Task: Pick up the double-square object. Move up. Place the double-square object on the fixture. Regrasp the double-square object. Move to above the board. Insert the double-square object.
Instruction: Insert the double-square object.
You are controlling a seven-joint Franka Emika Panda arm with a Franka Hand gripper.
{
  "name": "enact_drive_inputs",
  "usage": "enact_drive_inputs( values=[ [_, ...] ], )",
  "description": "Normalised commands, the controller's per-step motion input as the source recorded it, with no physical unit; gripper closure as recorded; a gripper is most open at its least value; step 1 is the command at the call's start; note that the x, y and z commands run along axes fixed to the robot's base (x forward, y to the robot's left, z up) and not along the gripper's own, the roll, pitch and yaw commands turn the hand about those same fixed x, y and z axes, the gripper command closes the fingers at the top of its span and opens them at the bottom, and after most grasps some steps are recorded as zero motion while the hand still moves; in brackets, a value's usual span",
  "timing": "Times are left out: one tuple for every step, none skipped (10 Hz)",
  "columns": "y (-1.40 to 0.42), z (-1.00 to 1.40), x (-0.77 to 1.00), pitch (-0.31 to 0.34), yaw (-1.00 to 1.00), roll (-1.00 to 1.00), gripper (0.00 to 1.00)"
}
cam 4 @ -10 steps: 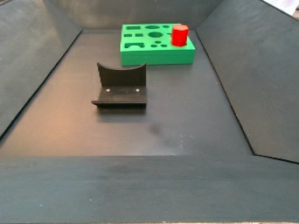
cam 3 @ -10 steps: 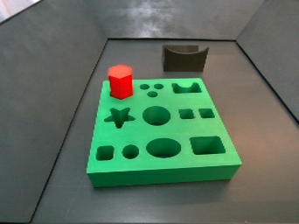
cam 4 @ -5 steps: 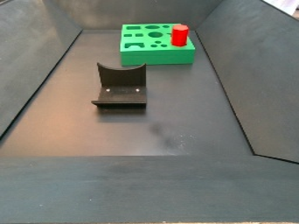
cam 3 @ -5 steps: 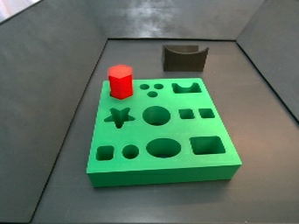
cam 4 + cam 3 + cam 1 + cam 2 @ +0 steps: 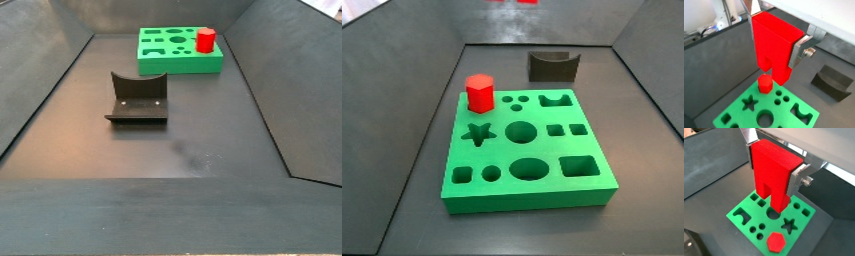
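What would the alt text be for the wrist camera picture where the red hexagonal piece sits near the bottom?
The gripper, its silver fingers clamping the red double-square object with its legs pointing down, hangs above the green board. A red hexagonal prism stands in the board, among star, round and square holes.

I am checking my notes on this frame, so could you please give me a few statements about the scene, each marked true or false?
1. The gripper holds the red double-square block between its fingers, high above the green board. True.
2. A red hexagonal block stands on the board. True.
3. The double-square block is already seated in a hole of the board. False: both wrist views show it in the air above the board.
4. The dark fixture stands on top of the board. False: it stands on the floor, apart from the board.
5. The block's two legs point down. True.
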Motion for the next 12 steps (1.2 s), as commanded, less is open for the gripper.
enact_drive_inputs(
  values=[
    [-0.2,-0.21,0.83,0.0,0.39,0.0,1.0],
    [-0.18,-0.24,0.85,0.0,0.37,-0.02,1.0],
    [-0.17,-0.27,0.88,0.0,0.33,-0.02,1.0],
    [-0.17,-0.3,0.92,-0.034,0.24,-0.03,1.0],
    [-0.2,-0.32,0.96,-0.073,0.12,0.0,1.0],
    [-0.23,-0.33,1.0,-0.106,0.0,0.0,1.0],
    [-0.24,-0.4,1.0,-0.123,0.0,0.07,1.0],
    [-0.28,-0.51,0.99,-0.129,-0.07,0.18,1.0],
    [-0.3,-0.57,0.97,-0.126,-0.1,0.23,1.0],
    [-0.29,-0.6,0.91,-0.1,-0.16,0.26,1.0],
    [-0.24,-0.59,0.97,-0.077,-0.13,0.28,1.0],
    [-0.18,-0.5,1.0,-0.089,-0.1,0.26,1.0]
  ],
)
